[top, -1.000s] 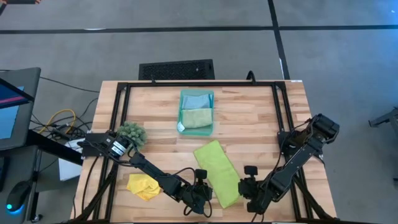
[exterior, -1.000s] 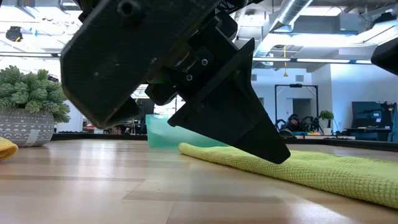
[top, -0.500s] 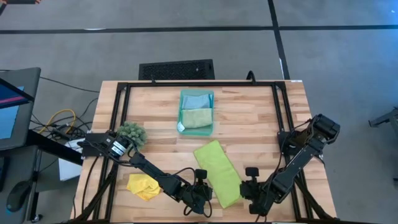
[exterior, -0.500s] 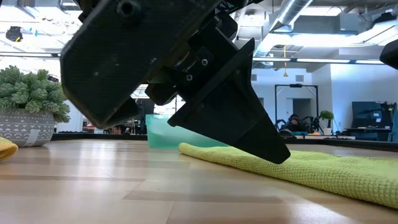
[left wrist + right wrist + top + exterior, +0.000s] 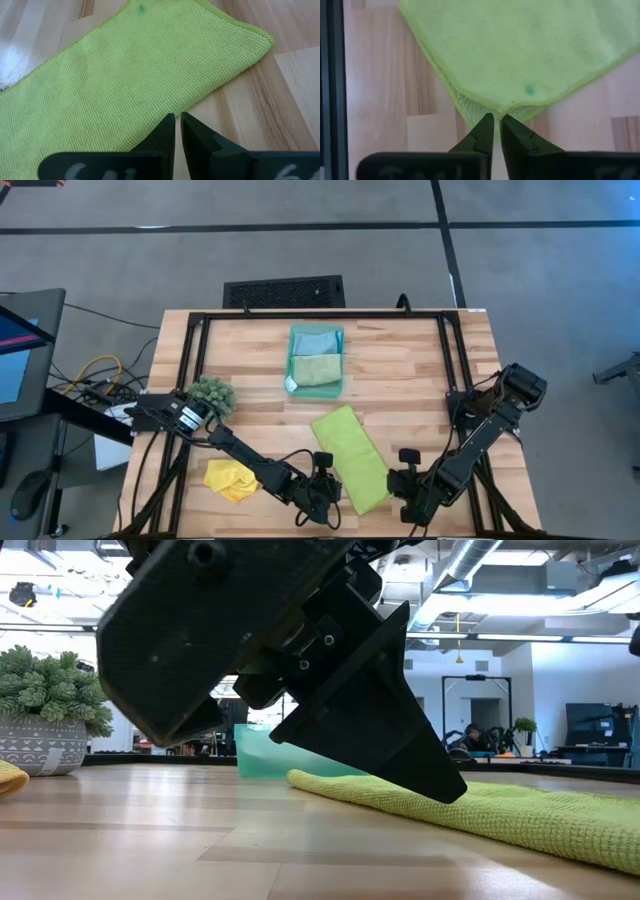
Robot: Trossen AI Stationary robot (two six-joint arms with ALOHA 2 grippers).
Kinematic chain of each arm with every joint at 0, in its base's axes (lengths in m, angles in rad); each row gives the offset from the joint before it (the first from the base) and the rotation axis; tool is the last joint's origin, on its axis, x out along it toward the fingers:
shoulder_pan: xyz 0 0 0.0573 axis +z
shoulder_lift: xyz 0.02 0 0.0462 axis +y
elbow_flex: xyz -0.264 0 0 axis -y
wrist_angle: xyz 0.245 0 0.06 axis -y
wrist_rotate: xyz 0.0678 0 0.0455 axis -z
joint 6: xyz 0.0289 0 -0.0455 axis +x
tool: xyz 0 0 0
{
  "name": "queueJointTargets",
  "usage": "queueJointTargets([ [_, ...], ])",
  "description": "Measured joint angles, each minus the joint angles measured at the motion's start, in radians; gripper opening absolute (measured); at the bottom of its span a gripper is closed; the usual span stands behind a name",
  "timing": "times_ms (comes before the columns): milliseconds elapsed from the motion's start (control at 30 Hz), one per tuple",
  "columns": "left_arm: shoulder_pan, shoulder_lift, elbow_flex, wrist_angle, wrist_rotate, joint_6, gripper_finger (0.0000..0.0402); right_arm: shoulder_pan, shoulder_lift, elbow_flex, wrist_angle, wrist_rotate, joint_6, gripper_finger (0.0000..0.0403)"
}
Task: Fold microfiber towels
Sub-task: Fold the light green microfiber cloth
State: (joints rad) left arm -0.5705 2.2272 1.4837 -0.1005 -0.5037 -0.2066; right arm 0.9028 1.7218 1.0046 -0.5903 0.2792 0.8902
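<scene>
Worktop [image 5: 420, 370] from above: you see the lime green towel [image 5: 350, 457] lying folded in a long strip, slanting across the near middle. Your left gripper [image 5: 328, 492] sits low at the strip's near end on its left side, and your right gripper [image 5: 400, 492] sits at the same end on the right. The yellow towel [image 5: 229, 479] lies crumpled near the left edge, beside the left arm. The teal tray [image 5: 317, 361] stands at the far middle with the light blue towel [image 5: 314, 340] and the pale sage green towel [image 5: 318, 369] inside it. A fuzzy green plant [image 5: 212, 391] stands at the left.

Low view: a large dark gripper body [image 5: 280, 660] fills the upper left, one finger tip down on the lime green towel [image 5: 520, 815], which stretches off to the right along the wood. You can see the plant in its grey pot [image 5: 45, 725] at the left, a sliver of the yellow towel [image 5: 10, 778] beside it, and the teal tray [image 5: 262, 752] behind.

Left wrist view: your left gripper [image 5: 177, 120] has its fingers pressed nearly together, tips right at the long edge of the lime green towel [image 5: 135, 75]; you cannot tell whether any cloth is caught.

Right wrist view: your right gripper [image 5: 496, 120] is pinching the corner of the lime green towel [image 5: 520, 50], where the edge bunches between the narrow tips.
</scene>
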Motion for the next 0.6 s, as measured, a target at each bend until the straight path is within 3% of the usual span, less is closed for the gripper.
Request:
queueJointTargets([
  [367,0.0,0.0,0.0,0.0,0.0,0.0,0.0022,0.001,0.0,0.0,0.026,-0.01,-0.053,0.0126],
  [600,0.0,0.0,0.0,0.0,0.0,0.0,0.0022,0.013,0.0,0.0,0.018,-0.015,-0.079,0.0135],
])
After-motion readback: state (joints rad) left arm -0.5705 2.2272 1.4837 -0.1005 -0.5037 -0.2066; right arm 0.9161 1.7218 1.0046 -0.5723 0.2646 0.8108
